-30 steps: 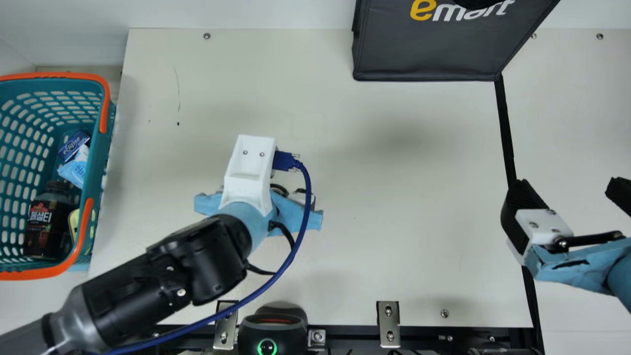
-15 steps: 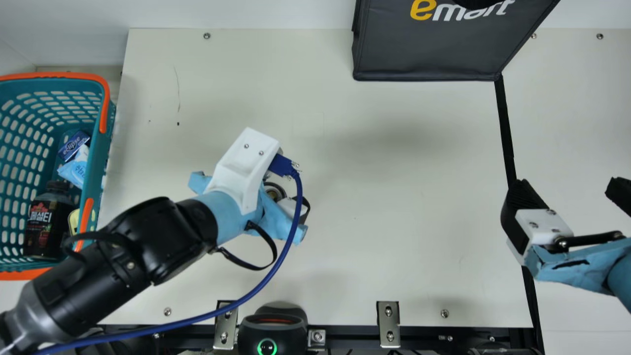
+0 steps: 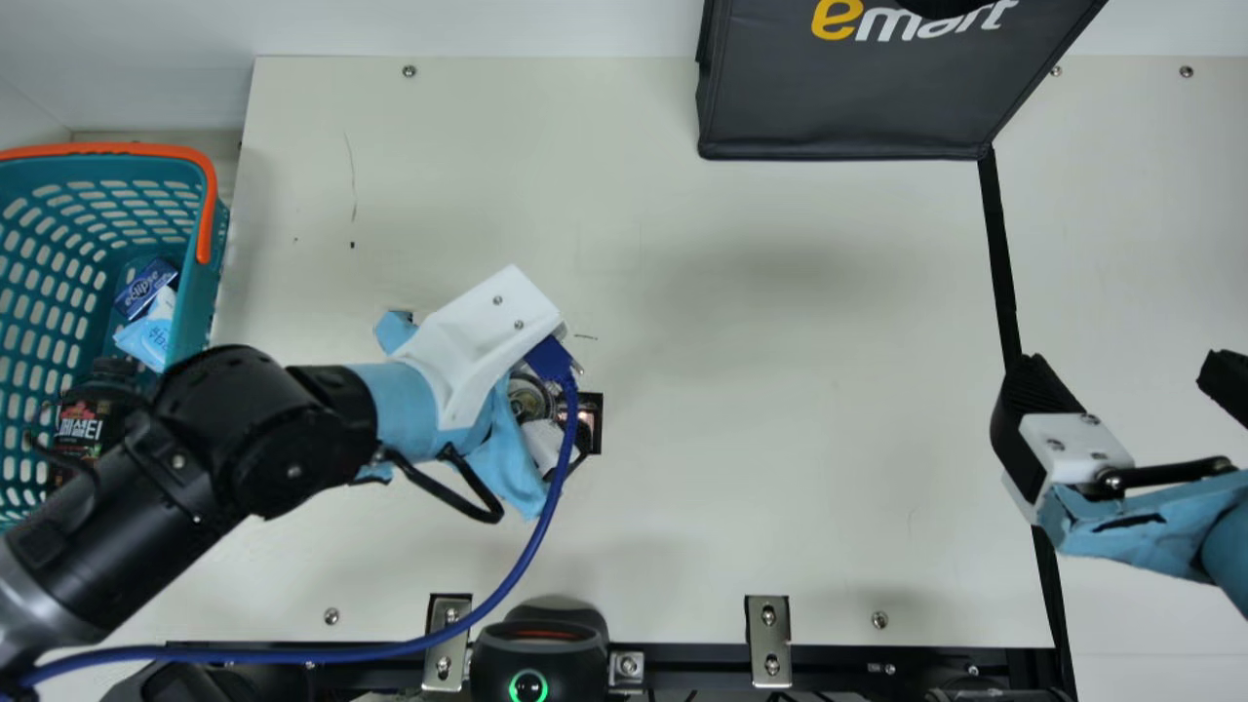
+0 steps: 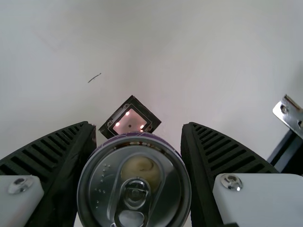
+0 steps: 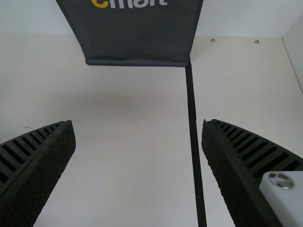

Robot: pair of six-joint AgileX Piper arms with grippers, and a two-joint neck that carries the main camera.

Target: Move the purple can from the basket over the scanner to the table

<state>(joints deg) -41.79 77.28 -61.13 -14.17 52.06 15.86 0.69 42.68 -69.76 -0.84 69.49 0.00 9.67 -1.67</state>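
Well, left gripper: grasping the purple can, one ribbed finger pressed to each side.
Purple can: between the left fingers, its silver lid and pull tab facing the left wrist camera; whether its base touches the table, I cannot tell.
Scanner: a small dark square with pinkish lights, just beyond the left fingertips in the left wrist view, partly hidden by the can.
Right gripper: released, its fingers spread wide, well apart from the can.
Basket: well to the left of the left fingers, holding a dark bottle, a blue box and a pale blue packet; the left arm partly covers basket and bottle.
Black bag: beyond both pairs of fingers, at the table's far side.
Black strip: seen between the right fingers in the right wrist view.
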